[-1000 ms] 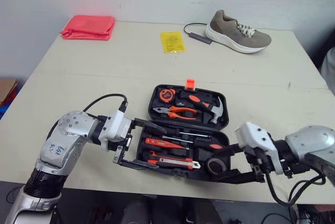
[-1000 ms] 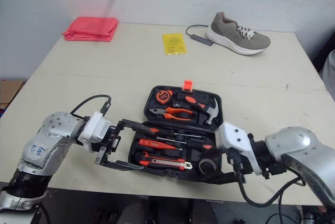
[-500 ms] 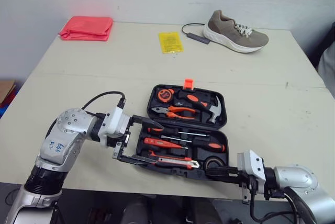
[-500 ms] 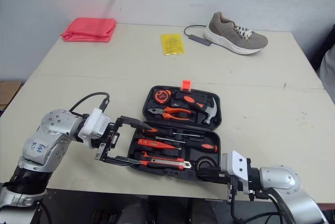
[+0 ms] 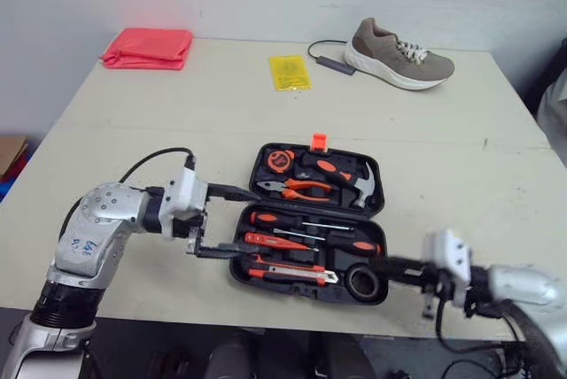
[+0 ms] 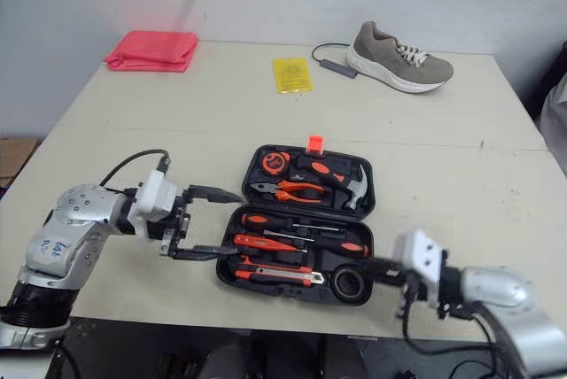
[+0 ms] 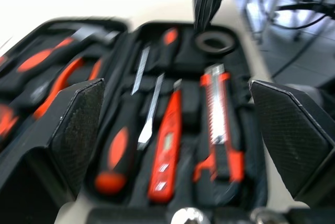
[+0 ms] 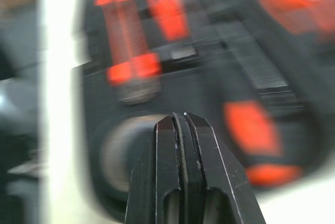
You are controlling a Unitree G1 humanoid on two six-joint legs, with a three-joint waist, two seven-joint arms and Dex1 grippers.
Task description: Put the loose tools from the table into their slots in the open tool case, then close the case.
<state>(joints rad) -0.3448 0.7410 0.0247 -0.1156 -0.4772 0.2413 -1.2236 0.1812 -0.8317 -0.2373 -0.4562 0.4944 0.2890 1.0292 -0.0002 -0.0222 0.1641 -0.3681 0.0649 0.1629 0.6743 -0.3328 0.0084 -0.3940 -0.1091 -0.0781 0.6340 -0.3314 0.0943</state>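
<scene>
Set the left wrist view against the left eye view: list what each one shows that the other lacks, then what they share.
Left wrist view: the textured inner faces of the left gripper's open fingers, close up. Left eye view: the shoe, red cloth, yellow packet and orange latch. Both: the tool case, utility knife, tape roll and the right gripper, fingers shut, near that roll.

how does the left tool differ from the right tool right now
The left tool is open wide; the right tool is shut. The left tool is at the left end of the tool case, the right tool at its near right corner, by the black tape roll. Both hold nothing.
</scene>
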